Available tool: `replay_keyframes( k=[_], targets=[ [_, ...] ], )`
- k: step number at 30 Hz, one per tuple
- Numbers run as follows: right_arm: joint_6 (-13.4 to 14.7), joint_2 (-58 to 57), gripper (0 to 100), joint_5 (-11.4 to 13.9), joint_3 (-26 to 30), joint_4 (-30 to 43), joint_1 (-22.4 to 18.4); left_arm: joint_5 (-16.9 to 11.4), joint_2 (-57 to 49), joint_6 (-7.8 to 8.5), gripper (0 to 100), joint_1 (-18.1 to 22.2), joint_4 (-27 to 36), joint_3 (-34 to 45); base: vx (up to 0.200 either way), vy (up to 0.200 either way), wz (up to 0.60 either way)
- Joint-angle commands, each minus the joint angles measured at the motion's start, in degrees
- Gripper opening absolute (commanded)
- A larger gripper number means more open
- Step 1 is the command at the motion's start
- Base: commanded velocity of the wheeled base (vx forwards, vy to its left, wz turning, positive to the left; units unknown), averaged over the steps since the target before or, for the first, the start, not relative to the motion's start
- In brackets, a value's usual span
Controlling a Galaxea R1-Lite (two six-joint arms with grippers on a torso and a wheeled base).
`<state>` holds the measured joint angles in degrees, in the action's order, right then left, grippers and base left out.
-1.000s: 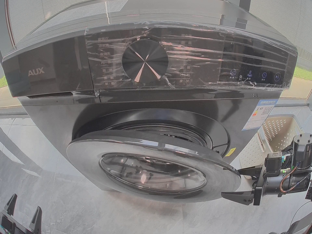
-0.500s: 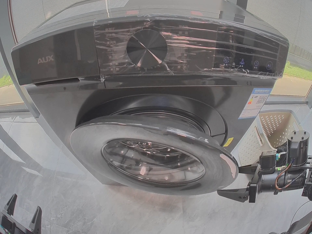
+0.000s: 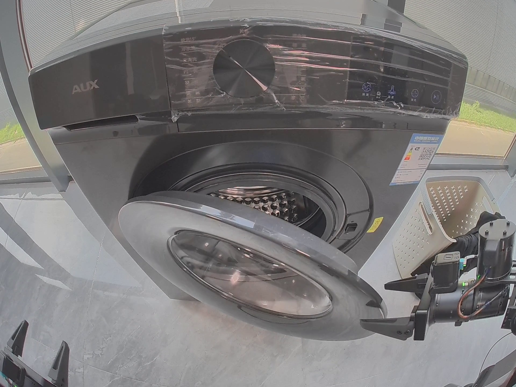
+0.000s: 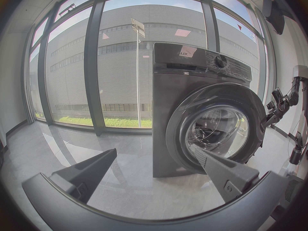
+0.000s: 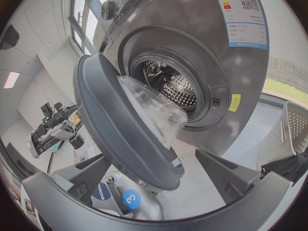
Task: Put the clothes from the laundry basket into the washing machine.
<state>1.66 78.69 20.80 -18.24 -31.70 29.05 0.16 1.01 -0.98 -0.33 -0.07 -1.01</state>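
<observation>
The dark grey washing machine [image 3: 107, 157] stands in front of me with its round door [image 3: 247, 264] swung partly out, showing the metal drum [image 3: 263, 202]. My right gripper [image 3: 391, 306] is open at the door's free edge, and the door rim [image 5: 144, 164] lies between its fingers [image 5: 224, 174]. A cream perforated laundry basket [image 3: 424, 227] stands on the floor right of the machine. Dark clothes [image 5: 288, 167] hang over its rim, partly hidden by my right arm. My left gripper [image 3: 40, 345] is open and low at the left, holding nothing, well away from the machine [image 4: 173, 119].
The glossy grey tiled floor [image 3: 107, 307] is open to the left of and in front of the machine. Tall windows [image 4: 118, 64] run behind it. The swung-out door takes up the space in front of the drum.
The door has swung farther open, so the drum now shows above it. My right gripper has stayed at the door's rim. The head view has pulled back and shifted a little.
</observation>
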Motion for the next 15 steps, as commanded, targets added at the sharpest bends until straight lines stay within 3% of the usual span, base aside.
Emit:
replay_keyframes(
  k=[1,7,15],
  targets=[
    [-0.16,2.61,100,-0.14,-2.15,-0.03,-0.75,0.02,-1.01,-0.08,100,0.07,-0.01,0.84,-0.2,0.0,0.0],
    [-0.08,3.66,100,-0.05,-2.59,-0.03,1.01,0.02,-1.01,-0.17,100,-0.02,-0.01,0.84,-0.2,0.0,0.0],
    [0.45,2.96,100,0.47,-0.84,-0.12,3.47,0.02,-1.01,-0.08,100,0.07,-0.01,0.84,0.0,0.0,0.0]
  ],
)
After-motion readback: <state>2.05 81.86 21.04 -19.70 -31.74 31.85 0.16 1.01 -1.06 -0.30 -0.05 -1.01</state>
